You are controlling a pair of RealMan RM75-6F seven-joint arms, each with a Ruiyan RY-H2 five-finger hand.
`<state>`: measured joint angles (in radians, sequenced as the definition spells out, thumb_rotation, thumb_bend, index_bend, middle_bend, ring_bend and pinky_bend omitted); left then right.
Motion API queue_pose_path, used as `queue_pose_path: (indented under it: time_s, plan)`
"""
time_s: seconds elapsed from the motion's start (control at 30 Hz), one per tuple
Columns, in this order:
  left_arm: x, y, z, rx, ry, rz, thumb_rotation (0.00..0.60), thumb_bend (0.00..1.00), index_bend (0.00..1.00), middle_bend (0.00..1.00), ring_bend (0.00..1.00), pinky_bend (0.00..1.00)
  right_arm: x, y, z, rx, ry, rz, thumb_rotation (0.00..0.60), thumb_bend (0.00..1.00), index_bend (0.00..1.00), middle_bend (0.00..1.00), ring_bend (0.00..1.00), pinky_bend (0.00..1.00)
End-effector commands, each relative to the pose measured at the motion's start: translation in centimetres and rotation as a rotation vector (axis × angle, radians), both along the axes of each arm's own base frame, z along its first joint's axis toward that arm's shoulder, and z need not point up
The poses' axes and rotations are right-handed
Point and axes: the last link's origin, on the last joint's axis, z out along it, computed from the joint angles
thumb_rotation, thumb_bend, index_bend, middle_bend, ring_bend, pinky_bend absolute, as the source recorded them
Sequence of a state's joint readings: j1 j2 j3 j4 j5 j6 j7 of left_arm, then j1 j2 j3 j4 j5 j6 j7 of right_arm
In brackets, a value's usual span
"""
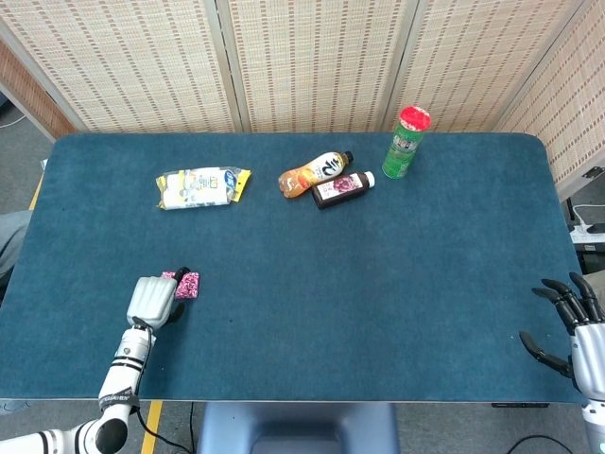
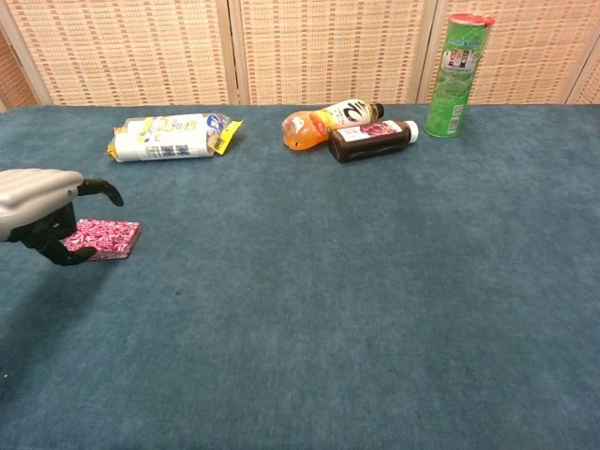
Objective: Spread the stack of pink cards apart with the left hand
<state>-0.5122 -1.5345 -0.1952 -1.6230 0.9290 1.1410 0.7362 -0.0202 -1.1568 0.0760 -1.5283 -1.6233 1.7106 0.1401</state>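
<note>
The stack of pink cards point(image 1: 188, 283) point(image 2: 108, 237) lies flat on the blue table near its front left. My left hand point(image 1: 154, 299) point(image 2: 45, 205) hovers over the stack's left part, palm down, fingers apart and reaching past the cards; it covers part of the stack in the head view. Whether a fingertip touches the cards I cannot tell. My right hand point(image 1: 579, 328) hovers by the table's front right edge, fingers spread, holding nothing.
A yellow and white snack bag point(image 1: 201, 187) point(image 2: 171, 137) lies behind the cards. An orange bottle point(image 1: 313, 172) point(image 2: 328, 121) and a dark bottle point(image 1: 343, 188) point(image 2: 371, 140) lie mid-back. A green canister point(image 1: 406, 143) point(image 2: 454, 74) stands at the back right.
</note>
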Motion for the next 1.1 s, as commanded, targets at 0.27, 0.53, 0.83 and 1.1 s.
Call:
queue_pose_path:
  time_s: [0.27,0.53,0.83,1.1]
  plan:
    - [0.7,0.5,-1.1,-0.008,0.057,0.058,0.600,0.36,0.19,1.00,1.00,1.00,0.0,0.0,0.1,0.007,-0.002,-0.004,0.600,0.15,0.28,0.21,0.07,0.37]
    - [0.1,1.2,-2.1,0.010,0.087,0.110,0.600,0.36,0.19,1.00,1.00,1.00,0.0,0.0,0.0,0.019,0.002,-0.005,0.600,0.15,0.28,0.21,0.07,0.37]
    - [-0.1,1.7,-2.6,0.027,0.097,0.126,0.600,0.36,0.19,1.00,1.00,1.00,0.0,0.0,-0.1,0.026,0.004,-0.009,0.600,0.15,0.28,0.21,0.07,0.37]
    - [-0.6,2.0,-2.6,0.039,0.113,0.147,0.600,0.35,0.20,1.00,1.00,1.00,0.0,0.0,-0.1,0.029,0.004,-0.010,0.600,0.15,0.28,0.21,0.07,0.37]
